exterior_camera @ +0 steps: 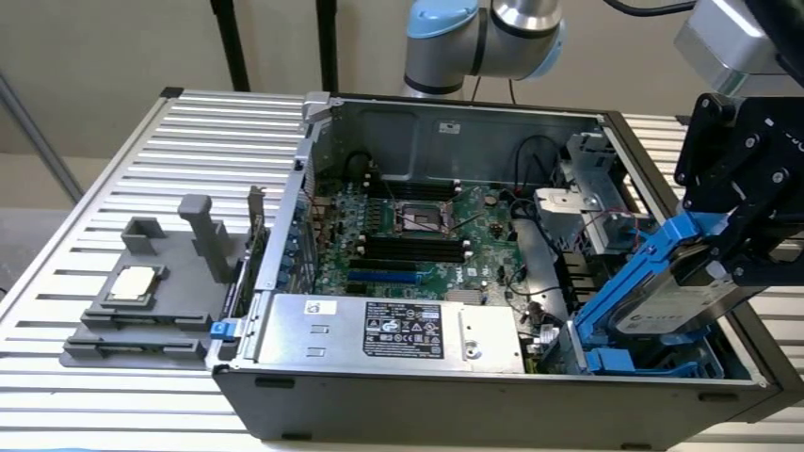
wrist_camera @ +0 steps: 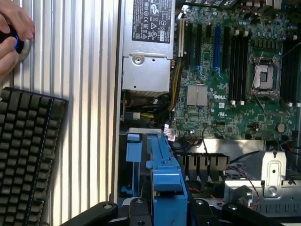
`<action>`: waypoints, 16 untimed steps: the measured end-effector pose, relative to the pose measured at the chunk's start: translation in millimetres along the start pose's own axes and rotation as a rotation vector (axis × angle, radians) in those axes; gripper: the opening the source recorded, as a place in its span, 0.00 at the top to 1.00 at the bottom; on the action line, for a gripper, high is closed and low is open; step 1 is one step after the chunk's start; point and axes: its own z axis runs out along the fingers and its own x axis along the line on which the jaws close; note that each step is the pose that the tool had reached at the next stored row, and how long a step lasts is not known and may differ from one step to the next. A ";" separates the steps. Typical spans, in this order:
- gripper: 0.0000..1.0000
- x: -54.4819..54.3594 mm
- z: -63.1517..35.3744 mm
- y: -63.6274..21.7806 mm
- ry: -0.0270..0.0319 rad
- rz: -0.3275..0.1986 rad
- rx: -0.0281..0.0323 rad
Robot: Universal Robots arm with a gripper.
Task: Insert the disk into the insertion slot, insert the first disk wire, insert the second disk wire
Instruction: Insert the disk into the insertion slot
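The gripper (exterior_camera: 735, 254) covers the upper end of the disk (exterior_camera: 684, 294). The view edges cut off the keyboard (wrist_camera: 28, 155) and the hand (wrist_camera: 11, 35). Print on the disk's label (exterior_camera: 666, 318) is illegible.

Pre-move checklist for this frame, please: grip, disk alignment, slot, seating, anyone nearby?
1. Gripper shut on the disk: ok.
2. Disk level with the insertion slot: not ok, it hangs tilted, lower end at the slot.
3. Slot's inside unobstructed: cannot tell.
4. Disk fully seated: not ok.
5. Person's hand outside the computer case: ok, it is beside the keyboard.
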 end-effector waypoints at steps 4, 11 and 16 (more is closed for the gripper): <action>0.66 0.0 -0.1 1.0 0.0024 0.001 0.0007; 0.66 -0.2 -0.1 3.3 0.0121 0.000 0.0033; 0.66 -0.4 -0.2 4.2 0.0227 -0.001 0.0043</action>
